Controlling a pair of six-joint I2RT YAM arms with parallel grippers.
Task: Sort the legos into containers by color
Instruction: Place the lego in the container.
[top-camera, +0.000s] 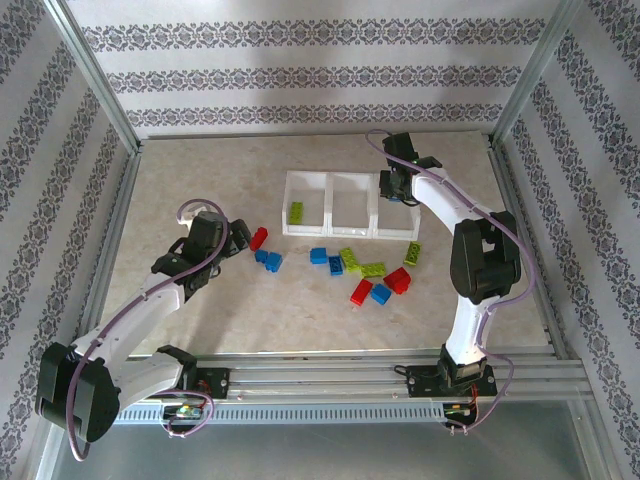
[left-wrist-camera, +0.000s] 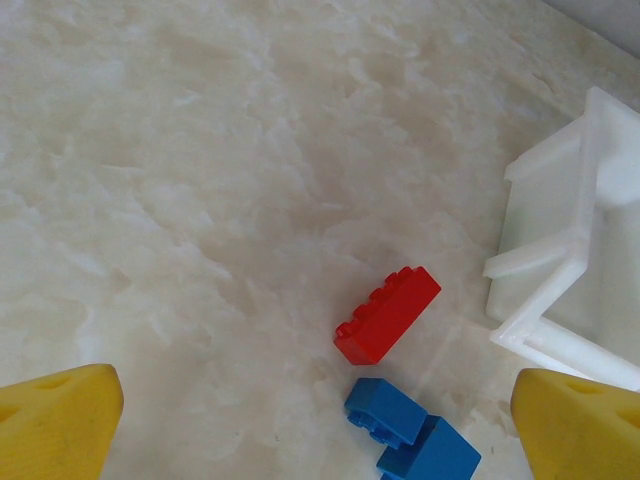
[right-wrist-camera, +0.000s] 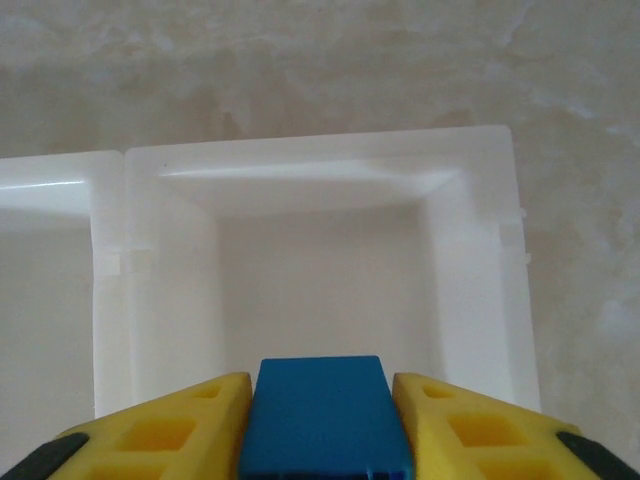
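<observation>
The right gripper (top-camera: 400, 186) hangs over the tray (top-camera: 331, 205), a low, white, translucent plastic piece of three square compartments in a row, lying near the table's (top-camera: 200, 180) far edge, right of its middle. In the right wrist view its yellow, ribbed fingers (right-wrist-camera: 170, 430) stand narrowly apart and closed against the flat sides of a smooth blue brick (right-wrist-camera: 322, 415), which they hold above the end compartment (right-wrist-camera: 320, 290) at the tray's right; that compartment's floor is bare.

The left gripper (top-camera: 234, 240) hangs well above the table's left half with its jaws spread wide and nothing between them. Its blunt yellow fingertips (left-wrist-camera: 55, 425) frame a glossy red brick (left-wrist-camera: 388, 315), studs showing along one edge, lying flat on the mottled, marble-patterned beige surface. Two blue bricks (left-wrist-camera: 410, 435) lie touching each other just nearer the table's near edge than the red one. The tray's left corner stands close beside them.

A lime green brick (top-camera: 296, 211) lies in the tray's left compartment. More loose bricks (top-camera: 373, 269) in red, blue and green are scattered across the middle of the table, just in front of the tray.
</observation>
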